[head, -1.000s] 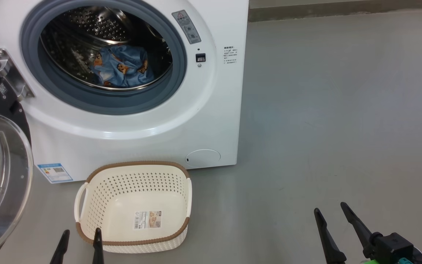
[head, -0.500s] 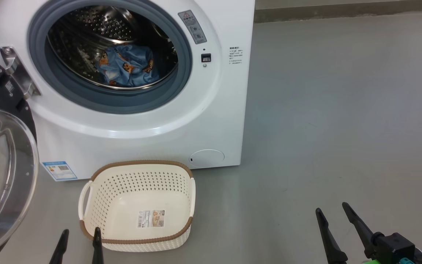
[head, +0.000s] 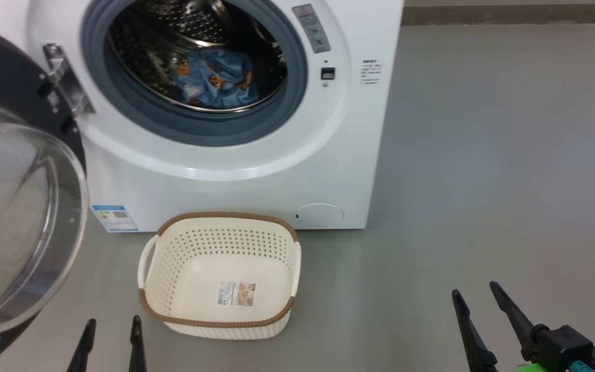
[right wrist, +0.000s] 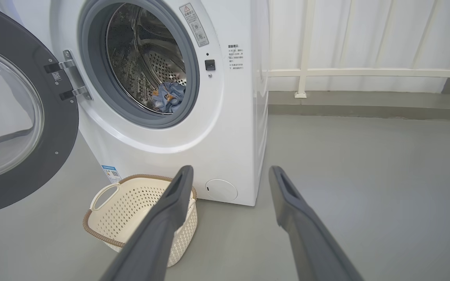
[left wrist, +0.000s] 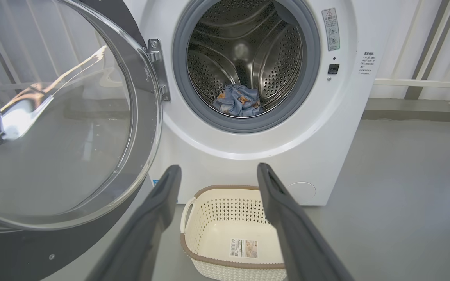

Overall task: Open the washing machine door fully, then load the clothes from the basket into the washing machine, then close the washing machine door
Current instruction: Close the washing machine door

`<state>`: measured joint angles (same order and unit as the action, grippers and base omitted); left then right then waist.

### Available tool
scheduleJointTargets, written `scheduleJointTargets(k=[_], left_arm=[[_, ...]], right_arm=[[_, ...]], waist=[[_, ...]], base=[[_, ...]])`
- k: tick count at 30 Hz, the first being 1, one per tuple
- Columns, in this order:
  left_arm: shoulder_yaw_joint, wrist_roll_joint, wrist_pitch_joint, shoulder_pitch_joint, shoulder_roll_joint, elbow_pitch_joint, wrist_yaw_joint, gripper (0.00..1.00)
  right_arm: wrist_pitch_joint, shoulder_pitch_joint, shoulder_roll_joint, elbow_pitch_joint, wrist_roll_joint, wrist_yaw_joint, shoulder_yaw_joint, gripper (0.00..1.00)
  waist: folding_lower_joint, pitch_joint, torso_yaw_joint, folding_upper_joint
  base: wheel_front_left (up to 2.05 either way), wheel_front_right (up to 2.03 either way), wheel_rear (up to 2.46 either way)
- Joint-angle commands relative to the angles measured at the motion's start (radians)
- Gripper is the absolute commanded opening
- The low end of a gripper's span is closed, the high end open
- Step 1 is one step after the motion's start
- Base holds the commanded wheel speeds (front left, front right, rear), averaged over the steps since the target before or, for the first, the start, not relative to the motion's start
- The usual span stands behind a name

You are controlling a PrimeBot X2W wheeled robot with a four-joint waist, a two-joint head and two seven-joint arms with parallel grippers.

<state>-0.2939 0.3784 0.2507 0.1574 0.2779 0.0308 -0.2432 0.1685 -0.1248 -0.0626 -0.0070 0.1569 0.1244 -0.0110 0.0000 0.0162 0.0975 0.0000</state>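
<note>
- Bare grey floor [head: 483, 155] stretches to the right of the washing machine [head: 235, 191]. A white railing [right wrist: 365, 72] runs along the wall behind it.
- The washing machine door [head: 18, 206] hangs swung out to the left on its metal hinge [head: 65, 80]. Its clear glass bowl bulges toward me, and it stands close beside my left arm's side of the work.
- The basket [head: 220, 248] stands upright on the floor just in front of the machine's base, below the drum mouth. It is between my left gripper [head: 112, 320] and the machine.
- The clothes [head: 215, 77] I can see are light blue fabric with small orange-brown figures. They lie crumpled at the bottom of the steel drum [left wrist: 244, 50], inside the grey gasket [head: 199, 129].
- The basket's cream bottom lies bare, with a label sticker [head: 236, 293] on it.
- The left gripper's fingers stand wide apart, low and short of the basket, with no contact.
- The right gripper [head: 474, 288] hangs over open floor well right of the basket, with its fingers likewise spread and nothing between them.
</note>
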Motion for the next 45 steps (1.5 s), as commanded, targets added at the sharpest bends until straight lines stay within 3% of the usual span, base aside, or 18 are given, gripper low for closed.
scheduleJointTargets(k=[1,23,32,45], left_arm=[[0.043,-0.006,0.007,-0.056,0.007,0.027,-0.007,1.0],[0.055,-0.009,0.011,-0.065,-0.024,0.01,0.004,1.0],[0.07,-0.017,0.011,-0.07,-0.037,0.0,0.022,1.0],[0.101,-0.036,0.011,-0.064,-0.061,-0.006,0.046,1.0]], right_arm=[[0.0,0.014,-0.014,-0.03,-0.011,0.006,-0.015,1.0],[-0.002,0.032,-0.02,-0.028,-0.011,0.006,-0.028,1.0],[-0.003,0.034,-0.016,-0.021,-0.01,0.006,-0.037,1.0],[-0.003,0.035,-0.016,-0.019,-0.01,0.006,-0.046,1.0]], waist=[[0.0,0.006,0.055,0.0],[0.0,0.014,0.33,0.0],[0.0,0.013,0.367,0.0],[0.0,0.009,0.369,0.0]], base=[[0.0,0.0,0.0],[0.0,0.0,0.0],[0.0,0.0,0.0],[0.0,0.0,0.0]])
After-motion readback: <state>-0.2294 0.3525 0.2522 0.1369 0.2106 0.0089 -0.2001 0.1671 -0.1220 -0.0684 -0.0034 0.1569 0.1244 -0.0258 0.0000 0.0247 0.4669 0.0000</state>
